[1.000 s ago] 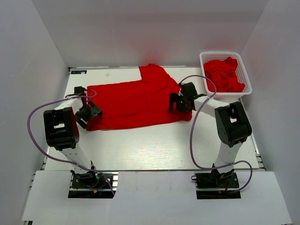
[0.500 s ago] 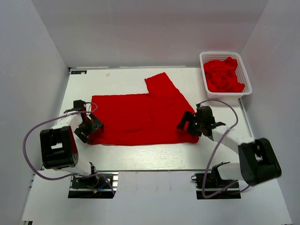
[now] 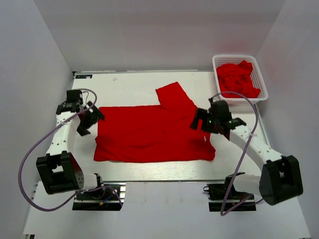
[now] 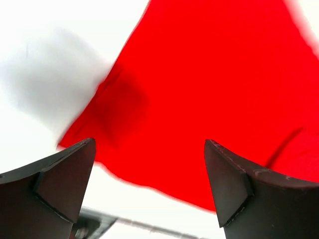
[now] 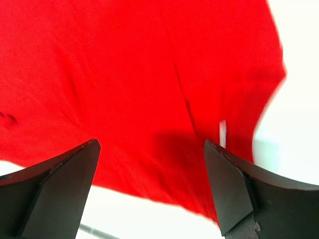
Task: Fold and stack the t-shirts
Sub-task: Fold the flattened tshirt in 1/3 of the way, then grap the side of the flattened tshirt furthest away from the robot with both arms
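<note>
Starting at the left, the left gripper (image 3: pixel 88 121) is seen just beside the left edge of the spread shirt (image 3: pixel 149 135), above the white table (image 3: pixel 149 169). Its jaws are set wide apart and nothing is held between them. In the left wrist view a corner of red cloth and bare table are seen past the gap; whether the tips touch the cloth cannot be told.

The shirt is laid flat across the middle of the table, its long side running left to right. One sleeve (image 3: pixel 174 95) is turned out toward the far edge, near the right end. A few shallow creases are seen in the cloth.

The right gripper (image 3: pixel 200 120) is placed over the right end of the shirt, just in front of the sleeve. Its jaws are likewise spread as wide as they go, and no cloth is gripped. In the right wrist view red cloth is seen filling most of the space past the jaws, with a small white mark (image 5: pixel 223 133) near the right edge of the cloth and bare table beyond.

At the far right corner a white mesh basket (image 3: pixel 263 92) is set, close to the right gripper. A crumpled heap of shirts (image 3: pixel 238 79) is held in it.
</note>
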You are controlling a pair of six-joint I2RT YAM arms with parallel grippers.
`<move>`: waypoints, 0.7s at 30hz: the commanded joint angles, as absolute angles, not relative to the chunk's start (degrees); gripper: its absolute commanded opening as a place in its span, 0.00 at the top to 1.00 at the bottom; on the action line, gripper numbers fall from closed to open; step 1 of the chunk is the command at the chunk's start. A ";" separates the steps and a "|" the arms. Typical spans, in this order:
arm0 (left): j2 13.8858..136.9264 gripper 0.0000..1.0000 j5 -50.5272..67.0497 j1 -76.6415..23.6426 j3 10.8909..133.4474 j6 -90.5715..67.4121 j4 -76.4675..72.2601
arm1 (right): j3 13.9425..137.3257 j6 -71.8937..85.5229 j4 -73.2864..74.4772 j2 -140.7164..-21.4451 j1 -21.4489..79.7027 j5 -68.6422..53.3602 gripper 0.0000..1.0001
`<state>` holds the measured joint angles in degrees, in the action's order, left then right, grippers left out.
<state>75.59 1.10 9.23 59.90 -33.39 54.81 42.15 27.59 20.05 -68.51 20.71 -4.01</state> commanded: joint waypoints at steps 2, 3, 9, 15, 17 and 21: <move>82.76 0.00 -0.79 10.28 67.23 -32.61 52.91 | 54.27 19.61 16.44 -74.17 21.09 -2.02 0.10; 85.05 0.00 -0.79 10.28 70.46 -32.61 52.39 | 56.06 18.90 16.26 -78.53 20.92 -2.02 0.10; 102.63 0.00 -4.56 10.28 85.24 -34.10 53.88 | 79.05 12.84 16.87 -94.29 20.57 4.92 0.10; 113.46 0.00 -9.67 9.67 94.04 -35.07 52.04 | 100.94 8.79 19.23 -114.31 20.48 4.13 0.10; 114.78 0.00 -10.37 9.67 95.61 -33.84 50.81 | 107.10 8.53 20.56 -119.32 20.30 3.61 0.10; 117.77 0.00 -9.76 9.67 96.15 -32.52 47.30 | 114.51 8.88 19.43 -127.87 20.30 1.33 0.10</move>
